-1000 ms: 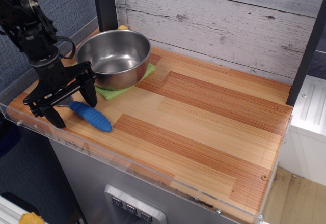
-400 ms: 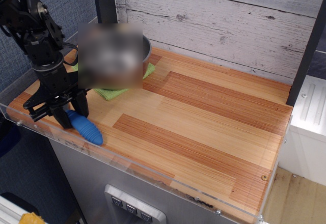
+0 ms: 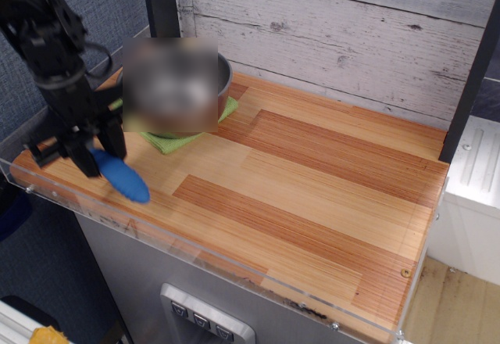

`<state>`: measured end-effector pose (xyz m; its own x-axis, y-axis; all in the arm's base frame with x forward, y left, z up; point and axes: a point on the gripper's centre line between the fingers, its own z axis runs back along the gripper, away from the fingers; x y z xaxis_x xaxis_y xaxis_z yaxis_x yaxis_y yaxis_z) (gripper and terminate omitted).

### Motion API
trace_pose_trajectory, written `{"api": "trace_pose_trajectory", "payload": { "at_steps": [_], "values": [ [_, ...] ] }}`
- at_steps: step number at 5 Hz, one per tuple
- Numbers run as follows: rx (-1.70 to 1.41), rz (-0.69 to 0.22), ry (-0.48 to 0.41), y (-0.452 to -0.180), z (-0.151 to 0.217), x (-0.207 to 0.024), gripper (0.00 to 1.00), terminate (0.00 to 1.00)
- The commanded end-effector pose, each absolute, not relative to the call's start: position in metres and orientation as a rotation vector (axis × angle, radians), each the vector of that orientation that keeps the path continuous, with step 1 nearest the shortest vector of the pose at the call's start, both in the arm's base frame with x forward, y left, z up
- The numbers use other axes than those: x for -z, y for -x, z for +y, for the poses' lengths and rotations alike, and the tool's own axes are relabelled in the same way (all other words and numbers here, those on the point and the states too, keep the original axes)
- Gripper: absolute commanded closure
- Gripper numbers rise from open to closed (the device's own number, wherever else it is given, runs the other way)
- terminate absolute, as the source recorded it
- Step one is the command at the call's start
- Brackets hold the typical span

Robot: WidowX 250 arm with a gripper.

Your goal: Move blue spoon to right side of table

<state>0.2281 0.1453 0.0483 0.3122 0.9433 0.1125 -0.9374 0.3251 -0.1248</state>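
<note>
The blue spoon [image 3: 123,178] shows its thick ribbed blue handle at the near left of the wooden table [image 3: 312,180]. Its metal bowl end is hidden between my fingers. My black gripper [image 3: 94,159] is shut on the spoon's upper end and holds it tilted, the handle pointing down and to the right, lifted slightly off the planks near the clear front rim.
A steel bowl [image 3: 223,74], mostly blurred out, stands on a green cloth [image 3: 176,141] at the back left. A clear acrylic rim [image 3: 234,270] runs along the front edge. A grey plank wall stands behind. A dark post [image 3: 469,78] stands at the right.
The gripper came down over the spoon's bowl end, closed on it, and has since risen a little with the spoon, which shifted left and tilted.
</note>
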Motion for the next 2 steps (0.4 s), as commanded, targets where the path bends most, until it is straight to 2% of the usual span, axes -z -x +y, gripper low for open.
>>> {"api": "trace_pose_trajectory", "payload": {
  "at_steps": [1, 2],
  "values": [
    [-1.217, -0.362, 0.040, -0.246, 0.146, -0.117, 1.00, 0.00],
    [-1.125, -0.419, 0.050, -0.261, 0.131, -0.144, 1.00, 0.00]
  ]
}}
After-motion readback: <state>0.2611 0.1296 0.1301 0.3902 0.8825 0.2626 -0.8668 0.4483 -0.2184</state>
